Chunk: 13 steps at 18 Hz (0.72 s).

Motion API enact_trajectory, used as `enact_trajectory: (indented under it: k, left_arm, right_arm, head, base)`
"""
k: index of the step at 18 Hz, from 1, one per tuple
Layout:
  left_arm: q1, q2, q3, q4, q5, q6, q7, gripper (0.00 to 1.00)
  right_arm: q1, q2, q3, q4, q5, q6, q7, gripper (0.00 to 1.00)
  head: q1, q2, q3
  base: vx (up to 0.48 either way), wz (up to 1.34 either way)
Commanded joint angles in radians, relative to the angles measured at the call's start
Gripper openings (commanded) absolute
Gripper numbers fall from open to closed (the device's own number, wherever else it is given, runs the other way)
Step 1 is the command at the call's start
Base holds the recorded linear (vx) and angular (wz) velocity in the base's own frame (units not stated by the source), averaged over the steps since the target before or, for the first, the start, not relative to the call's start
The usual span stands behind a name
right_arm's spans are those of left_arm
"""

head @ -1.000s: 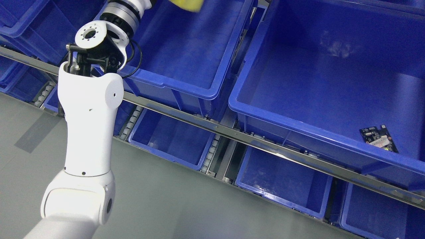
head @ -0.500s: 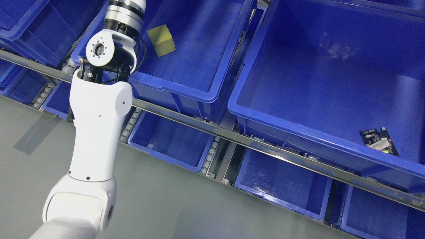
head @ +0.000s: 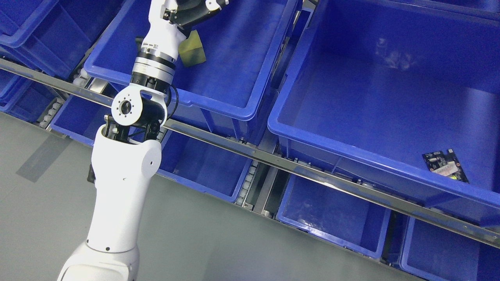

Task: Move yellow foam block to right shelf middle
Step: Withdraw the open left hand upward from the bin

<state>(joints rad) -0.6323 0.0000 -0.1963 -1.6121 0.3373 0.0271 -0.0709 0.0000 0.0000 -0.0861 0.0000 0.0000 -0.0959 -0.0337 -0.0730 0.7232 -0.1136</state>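
Note:
The yellow foam block [head: 193,52] lies on the floor of the left blue bin [head: 218,107] on the middle shelf level, near the middle of that bin's width. My left arm rises from the lower left. Its hand [head: 195,9] sits at the top edge of the picture, just above the block and apart from it, with nothing seen in it. The top edge cuts off part of the hand. My white wrist partly covers the block's left corner. My right arm does not show.
A larger blue bin [head: 351,150] stands to the right, with a small dark circuit board [head: 445,166] in its near right corner. A metal shelf rail [head: 273,158] runs diagonally below both. Lower bins [head: 203,164] [head: 332,214] sit under it, above grey floor [head: 195,242].
One second ago the block was at the top edge by my hand; it then dropped into the left bin and lies still. My arm has drawn back, bringing the forearm and hand into view.

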Motion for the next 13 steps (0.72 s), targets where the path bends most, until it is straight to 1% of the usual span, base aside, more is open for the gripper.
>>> enact_trajectory:
  k: [1, 5, 13]
  left_arm:
    - [0.056, 0.017, 0.077, -0.112, -0.004, 0.047, 0.0, 1.0]
    - [0.106, 0.017, 0.101, -0.112, -0.004, 0.04, -0.003, 1.0]
    - [0.106, 0.017, 0.101, -0.112, -0.003, 0.039, -0.007, 1.0]
  right_arm:
    - [0.002, -0.017, 0.0, -0.017, 0.003, 0.001, 0.0, 1.0]
    - [0.002, -0.017, 0.0, -0.017, 0.003, 0.001, 0.0, 1.0]
    - [0.002, -0.017, 0.0, -0.017, 0.003, 0.001, 0.0, 1.0]
  head:
    - [0.0, 0.0, 0.0]
    - [0.0, 0.0, 0.0]
    - [0.0, 0.0, 0.0]
  base:
    - [0.0, 0.0]
    - [0.0, 0.0]
    - [0.0, 0.0]
